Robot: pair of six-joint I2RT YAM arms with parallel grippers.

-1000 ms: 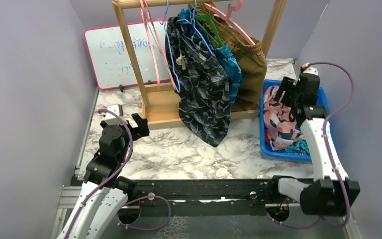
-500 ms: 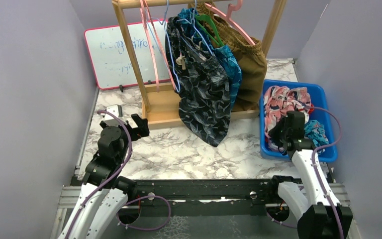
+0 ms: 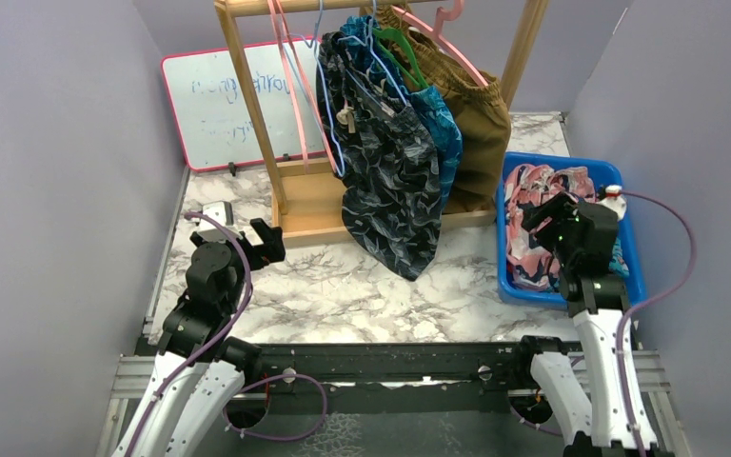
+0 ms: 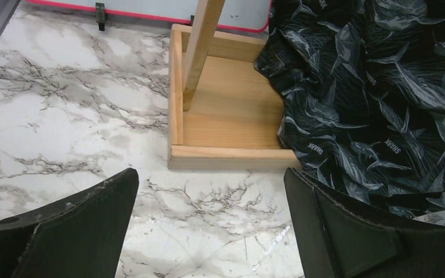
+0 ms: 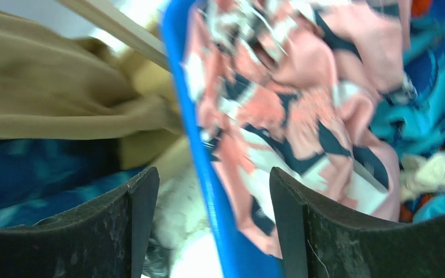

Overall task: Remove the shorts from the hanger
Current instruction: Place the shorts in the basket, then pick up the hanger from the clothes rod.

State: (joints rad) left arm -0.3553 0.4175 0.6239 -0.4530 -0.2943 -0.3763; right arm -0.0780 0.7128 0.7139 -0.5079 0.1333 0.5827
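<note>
The right arm (image 3: 602,333) reaches toward 3 o'clock, right tool (image 5: 214,179) spread and empty over the pink-and-navy shorts (image 5: 290,110). The left arm (image 3: 200,305) crouches at 8 o'clock, left tool (image 4: 208,185) wide.

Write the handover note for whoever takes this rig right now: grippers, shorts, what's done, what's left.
Grippers: the left gripper is open and empty, raised well over the table beside the wooden rack. The right gripper is open and empty, over the rim of the blue bin.
Done: the pink-and-navy shorts and a teal-blue pair lie in the bin.
Left: the black patterned shorts, the blue shorts and the tan-brown shorts hang on hangers on the rack.
</note>
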